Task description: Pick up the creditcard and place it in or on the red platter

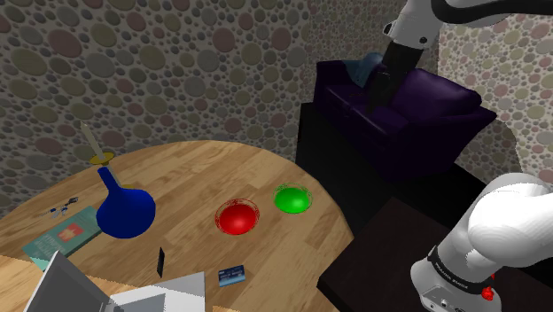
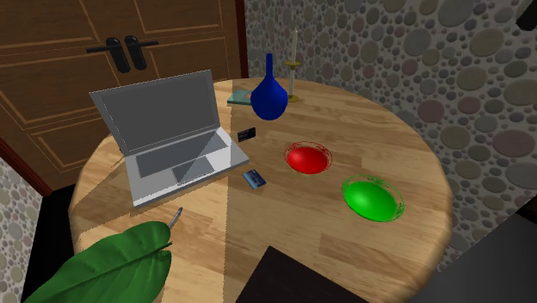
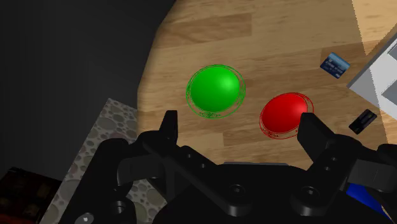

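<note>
The red platter (image 1: 237, 216) sits on the round wooden table (image 2: 361, 120), inward from the edge. Its red inside shows whole from rim to rim. Just beside it, nearer the table's curved edge, the green platter (image 1: 293, 198) shows its own bowl the same way. A blue vase (image 1: 124, 211) with a narrow neck stands upright farther in, with a candle (image 2: 295, 60) in a holder behind it near the far edge in the second exterior view.

The creditcard (image 1: 232, 276) is blue and lies flat toward the table's middle. It is between the red platter and the front corner of the open grey laptop (image 2: 172, 129), close to that corner and apart from the platter. It bears pale marks, but no writing on it can be read. A small black object (image 2: 248, 133) stands on edge between the laptop and the vase. A teal book (image 1: 62, 235) lies beyond the vase, and its cover cannot be read either. A pen (image 2: 175, 217) lies near the edge by a green leaf (image 2: 112, 267).

The arm rises from its stand, and its forearm comes in at the top right of the shoulder view, with the black hand angled downward in front of a dark purple sofa (image 1: 425, 106). The gripper (image 3: 240, 122) hangs high, well apart from everything on the table. Its fingers (image 3: 168, 124) stand wide apart with nothing clasped. In the wrist view both platters show far below, with the card beyond the red one.
</note>
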Available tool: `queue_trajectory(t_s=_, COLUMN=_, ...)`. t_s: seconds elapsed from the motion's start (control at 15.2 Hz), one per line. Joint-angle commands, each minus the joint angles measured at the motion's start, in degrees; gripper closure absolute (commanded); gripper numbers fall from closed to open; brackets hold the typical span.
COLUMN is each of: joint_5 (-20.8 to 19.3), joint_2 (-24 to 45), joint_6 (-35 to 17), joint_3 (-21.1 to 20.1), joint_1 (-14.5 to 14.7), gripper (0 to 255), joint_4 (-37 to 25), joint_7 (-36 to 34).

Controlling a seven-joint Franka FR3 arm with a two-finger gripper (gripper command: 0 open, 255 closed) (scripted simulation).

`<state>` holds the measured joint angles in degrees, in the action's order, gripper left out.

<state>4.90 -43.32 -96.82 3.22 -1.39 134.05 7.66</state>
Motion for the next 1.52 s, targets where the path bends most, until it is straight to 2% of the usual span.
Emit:
queue_trajectory(t_s=0.0, joint_5=0.0, joint_2=0.0, joint_6=0.0, joint_3=0.0, joint_1=0.0, gripper=0, joint_4=0.0, joint_7=0.0)
queue_trajectory(t_s=0.4, joint_5=3.0, joint_2=1.2, joint_6=-13.5, joint_3=-1.4, joint_1=3.8, gripper=0, joint_4=9.6, joint_7=4.1)
queue_trajectory(t_s=0.73, joint_5=6.0, joint_2=4.8, joint_6=-25.4, joint_3=-2.5, joint_1=7.7, gripper=0, joint_4=15.6, joint_7=8.0)
queue_trajectory(t_s=1.12, joint_5=10.7, joint_2=12.7, joint_6=-40.4, joint_3=-3.6, joint_1=13.4, gripper=0, joint_4=20.0, joint_7=13.8)
queue_trajectory(t_s=1.45, joint_5=16.5, joint_2=21.9, joint_6=-52.9, joint_3=-3.5, joint_1=19.6, gripper=0, joint_4=21.2, joint_7=20.5)
